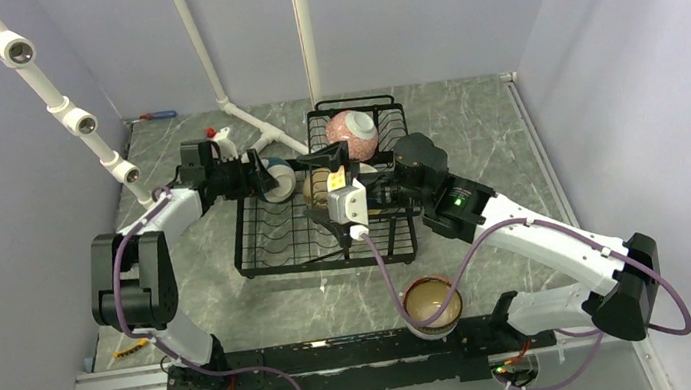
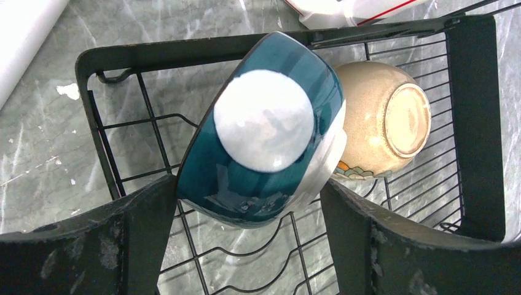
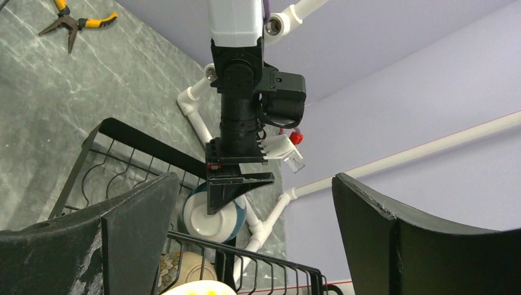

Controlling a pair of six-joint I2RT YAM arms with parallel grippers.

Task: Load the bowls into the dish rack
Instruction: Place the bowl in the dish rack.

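Observation:
A teal-and-white bowl (image 2: 270, 123) leans on its side in the far left corner of the black dish rack (image 2: 184, 52), foot towards the camera. My left gripper (image 2: 249, 182) is open around its lower edge, a finger close on either side. A cream bowl (image 2: 384, 120) lies just right of it. In the top view my left gripper (image 1: 264, 177) is at the teal bowl (image 1: 279, 177). A pink bowl (image 1: 351, 126) sits in the raised basket. My right gripper (image 3: 255, 176) is open and empty above the rack (image 1: 259, 257). A brown-rimmed bowl (image 1: 431, 303) stands on the table.
White pipe frame (image 1: 74, 115) runs along the left and behind the rack. Yellow-handled pliers (image 3: 77, 23) lie on the table at the left. The top of a yellow-dotted bowl (image 3: 199, 287) shows under the right wrist. A blue-handled tool (image 1: 157, 115) lies at the back wall.

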